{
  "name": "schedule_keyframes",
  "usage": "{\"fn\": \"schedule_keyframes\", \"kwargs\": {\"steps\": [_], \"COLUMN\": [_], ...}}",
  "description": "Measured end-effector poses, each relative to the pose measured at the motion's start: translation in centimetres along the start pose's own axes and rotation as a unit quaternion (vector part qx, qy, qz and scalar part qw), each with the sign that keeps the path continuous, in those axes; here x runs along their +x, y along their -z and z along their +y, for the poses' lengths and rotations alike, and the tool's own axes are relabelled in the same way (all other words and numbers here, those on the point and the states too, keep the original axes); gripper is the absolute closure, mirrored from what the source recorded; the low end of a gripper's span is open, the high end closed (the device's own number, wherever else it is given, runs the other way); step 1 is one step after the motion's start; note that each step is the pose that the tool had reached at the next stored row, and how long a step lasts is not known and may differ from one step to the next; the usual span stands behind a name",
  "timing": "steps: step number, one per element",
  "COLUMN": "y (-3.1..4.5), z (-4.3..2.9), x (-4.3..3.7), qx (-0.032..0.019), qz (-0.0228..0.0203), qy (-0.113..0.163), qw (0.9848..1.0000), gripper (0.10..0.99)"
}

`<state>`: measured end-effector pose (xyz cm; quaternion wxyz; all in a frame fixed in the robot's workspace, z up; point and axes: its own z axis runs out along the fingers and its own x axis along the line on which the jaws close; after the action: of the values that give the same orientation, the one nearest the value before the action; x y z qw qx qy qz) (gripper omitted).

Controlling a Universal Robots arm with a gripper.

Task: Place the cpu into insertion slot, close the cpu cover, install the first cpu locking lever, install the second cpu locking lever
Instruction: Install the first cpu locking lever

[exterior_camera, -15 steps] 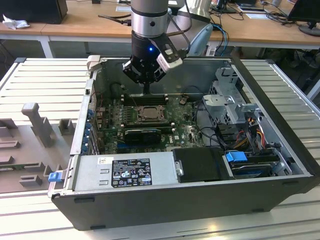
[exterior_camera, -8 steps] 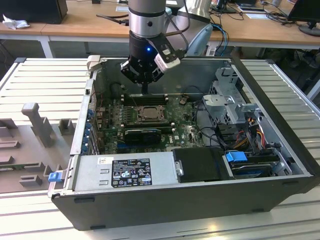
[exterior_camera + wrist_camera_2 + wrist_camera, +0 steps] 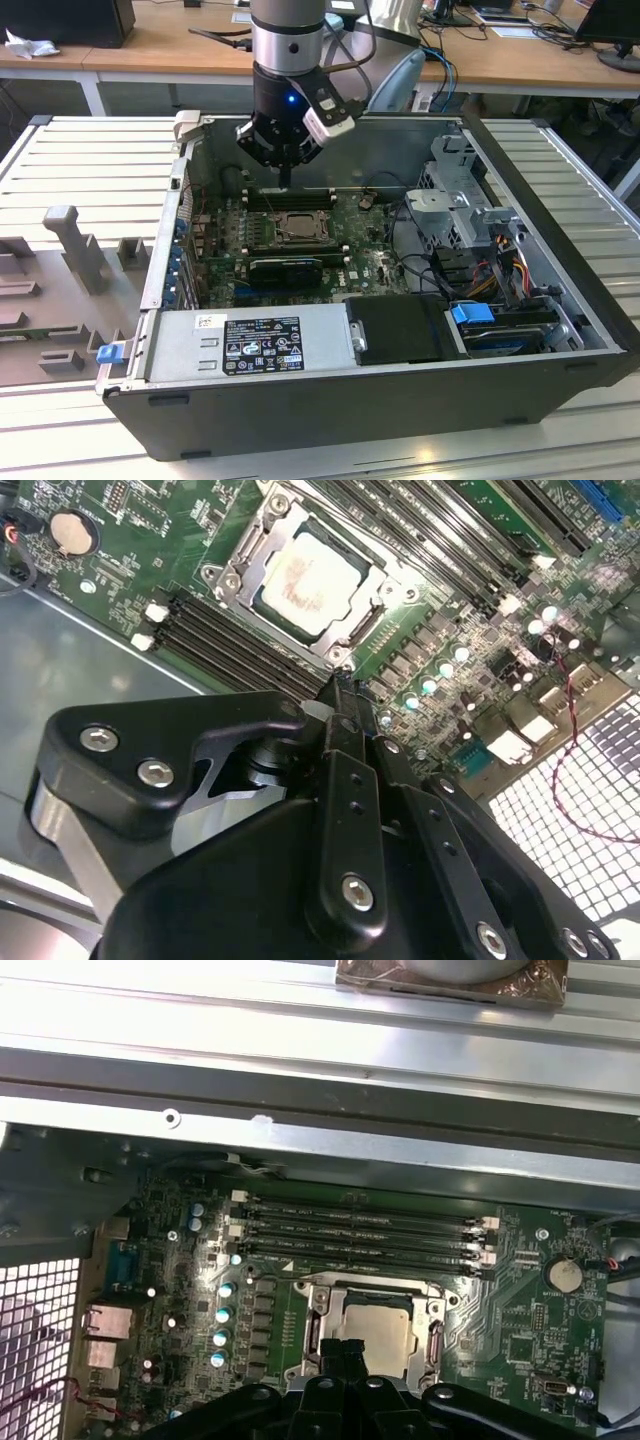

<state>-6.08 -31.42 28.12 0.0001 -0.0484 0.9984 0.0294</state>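
The cpu (image 3: 308,580) lies in the insertion slot (image 3: 240,552); the claw (image 3: 338,686) hangs closed, empty.

A green motherboard (image 3: 372,252) lies inside the open computer case (image 3: 350,410), with a grey power supply (image 3: 250,345) nearby.

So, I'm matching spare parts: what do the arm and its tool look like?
The arm is a silver-grey cylinder with a black wrist, a blue light and a white-and-black module clipped beside it. The tool is black, with silver screws and slim fingers.
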Motion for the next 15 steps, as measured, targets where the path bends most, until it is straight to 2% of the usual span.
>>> {"fn": "schedule_keyframes", "kwargs": {"steps": [5, 8, 11, 13, 15], "y": [-0.16, -0.63, -1.25, -1.65, -1.78], "z": [0.07, 0.09, 0.16, 0.26, 0.40], "x": [0.83, 1.30, 2.35, 3.71, 4.41], "qx": [-0.0002, -0.0001, -0.0001, 0.0000, -0.0002], "qz": [-0.0004, -0.0008, -0.0008, -0.0008, -0.0009], "qy": [0.000, -0.004, -0.006, -0.006, -0.006], "qw": [1.0000, 1.0000, 1.0000, 1.0000, 1.0000], "gripper": [0.980, 0.980, 0.980, 0.980, 0.980]}}
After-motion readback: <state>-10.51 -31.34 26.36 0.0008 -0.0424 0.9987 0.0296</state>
